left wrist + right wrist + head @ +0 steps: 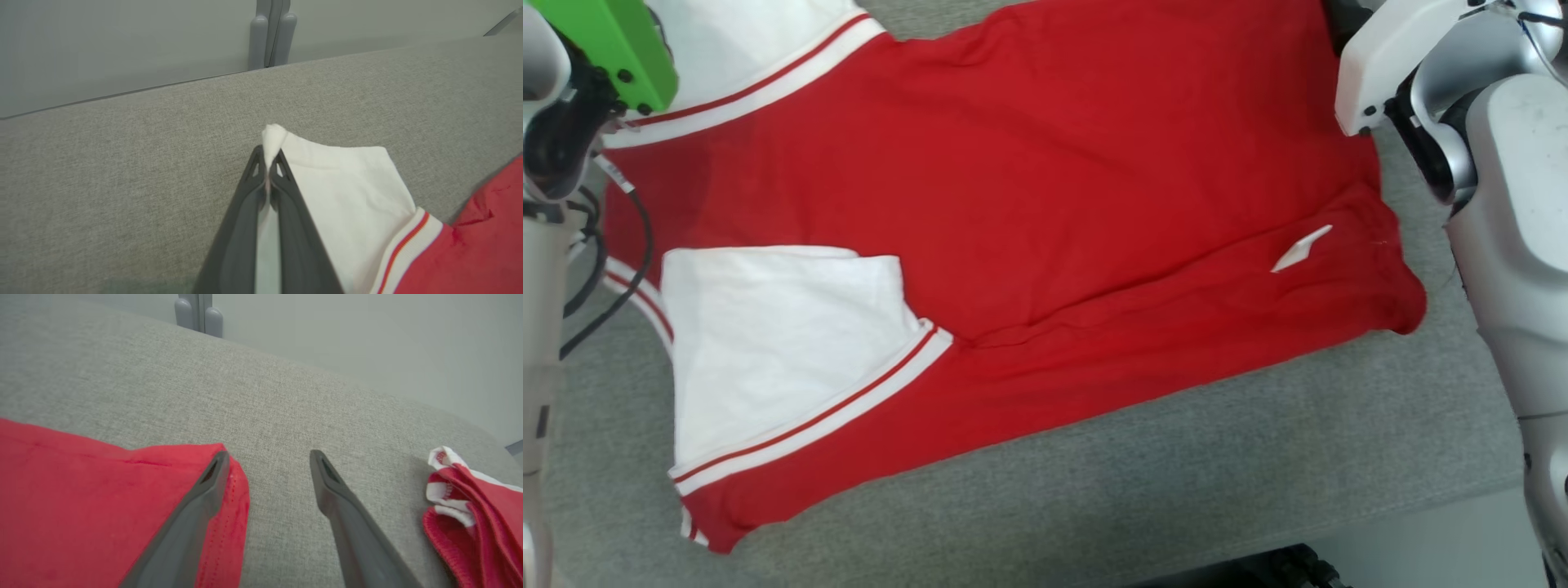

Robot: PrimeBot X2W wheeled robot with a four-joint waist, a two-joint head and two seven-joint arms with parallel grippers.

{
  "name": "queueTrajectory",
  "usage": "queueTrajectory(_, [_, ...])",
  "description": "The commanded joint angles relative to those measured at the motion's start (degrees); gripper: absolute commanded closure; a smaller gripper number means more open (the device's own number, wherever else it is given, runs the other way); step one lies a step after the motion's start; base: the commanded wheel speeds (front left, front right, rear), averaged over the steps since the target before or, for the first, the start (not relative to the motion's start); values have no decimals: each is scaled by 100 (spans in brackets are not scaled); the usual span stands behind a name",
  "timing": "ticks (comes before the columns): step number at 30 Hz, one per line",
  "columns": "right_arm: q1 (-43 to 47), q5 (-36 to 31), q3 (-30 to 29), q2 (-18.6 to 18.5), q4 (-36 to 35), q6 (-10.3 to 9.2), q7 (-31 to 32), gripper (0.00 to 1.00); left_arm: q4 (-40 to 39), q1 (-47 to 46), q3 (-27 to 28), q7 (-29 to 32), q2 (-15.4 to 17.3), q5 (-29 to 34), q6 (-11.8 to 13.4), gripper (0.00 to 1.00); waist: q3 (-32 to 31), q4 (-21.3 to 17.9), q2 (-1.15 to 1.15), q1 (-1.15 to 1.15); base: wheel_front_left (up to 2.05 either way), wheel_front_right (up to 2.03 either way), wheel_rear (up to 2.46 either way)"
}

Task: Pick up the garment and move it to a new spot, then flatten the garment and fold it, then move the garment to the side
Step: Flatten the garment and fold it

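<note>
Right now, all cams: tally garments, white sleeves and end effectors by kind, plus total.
Garments: 2 (red garment, red-and-white bundle in the right wrist view)
White sleeves: 2 (upper sleeve, lower sleeve)
End effectors: 2 (left end effector shut on the garment's white cloth, right end effector open)
Total: 6

We see the red-and-white shirt (1029, 188) as soft, matt knit cloth. Under it we've got the grey table covering (1176, 465): coarse woven fabric, matt. On the right gripper (268, 455) the fingers (186, 531) look like dark matt plastic. The right forearm (1511, 269) has a smooth, faintly shiny shell, and the green cover (613, 41) is glossy plastic.
</note>
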Motion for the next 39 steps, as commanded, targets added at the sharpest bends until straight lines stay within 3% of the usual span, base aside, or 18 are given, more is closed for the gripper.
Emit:
queueTrajectory(1, [-76,95,81,-63,115,-6,101,0,-37,-33,-31,-56,-51,-44,-32,100,-67,290,0,-1,0,0,0])
queueTrajectory(5, [-201,420,479,-292,426,-3,581,0,-163,102,-100,-175,-140,-108,-84,100,-116,446,0,-1,0,0,0])
queueTrajectory(6, [-195,503,569,-325,463,-3,667,8,-188,137,-120,-195,-164,-113,-98,100,-131,473,0,-1,0,0,0])
queueTrajectory(8, [-192,657,699,-396,508,-3,801,52,-214,170,-143,-235,-185,-147,-101,100,-156,503,0,-1,0,0,0])
queueTrajectory(10, [-203,797,794,-469,549,-3,921,73,-237,187,-152,-268,-187,-173,-107,100,-188,522,0,-1,0,0,0])
queueTrajectory(12, [-208,907,866,-524,566,-3,1008,100,-243,209,-152,-283,-181,-190,-109,100,-220,525,0,-1,0,0,0])
queueTrajectory(16, [-243,1032,933,-577,479,-3,918,100,-252,243,-118,-353,-124,-206,-106,100,-320,493,0,-1,0,0,0])
queueTrajectory(26, [27,956,705,-391,351,-4,-42,100,-539,578,3,-753,-7,-332,-149,100,-912,362,0,-1,0,0,0])
queueTrajectory(32, [867,1130,460,-383,39,-5,-556,100,-1539,1744,78,-1032,227,-560,-146,100,-1426,380,0,-1,0,0,0])
queueTrajectory(39, [2447,1189,-234,-258,-652,-5,-898,100,-2832,3766,184,-1394,325,-743,259,100,-1899,545,0,-1,0,0,0])
